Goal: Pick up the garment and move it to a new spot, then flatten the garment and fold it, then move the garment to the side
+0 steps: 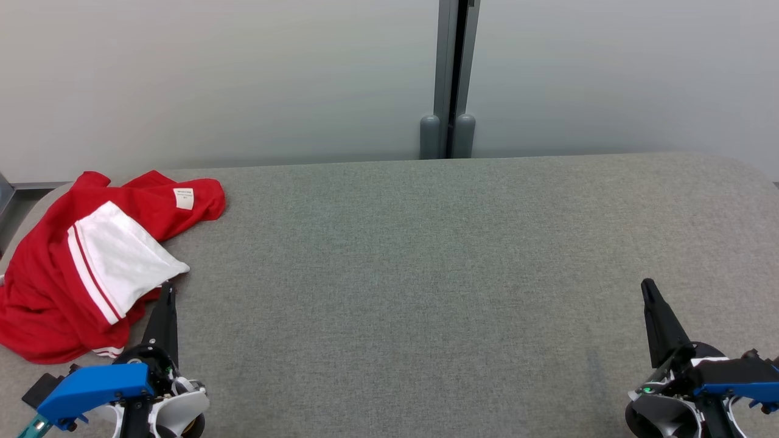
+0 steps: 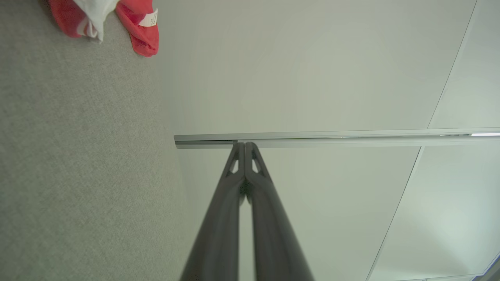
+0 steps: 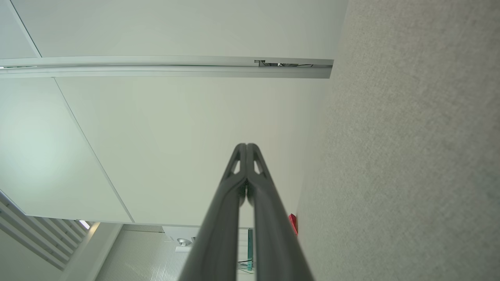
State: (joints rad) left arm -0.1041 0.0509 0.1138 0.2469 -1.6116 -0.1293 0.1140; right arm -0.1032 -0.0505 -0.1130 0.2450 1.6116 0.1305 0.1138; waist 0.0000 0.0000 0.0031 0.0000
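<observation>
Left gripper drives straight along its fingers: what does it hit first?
Left gripper likely reaches the wall first; the garment sits off its line in the wrist view. Depth is unclear.

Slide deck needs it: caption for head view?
Crumpled red-and-white garment at the left end of the grey fabric-covered table; dark-fingered left gripper shut beside it, right gripper shut, far right.
</observation>
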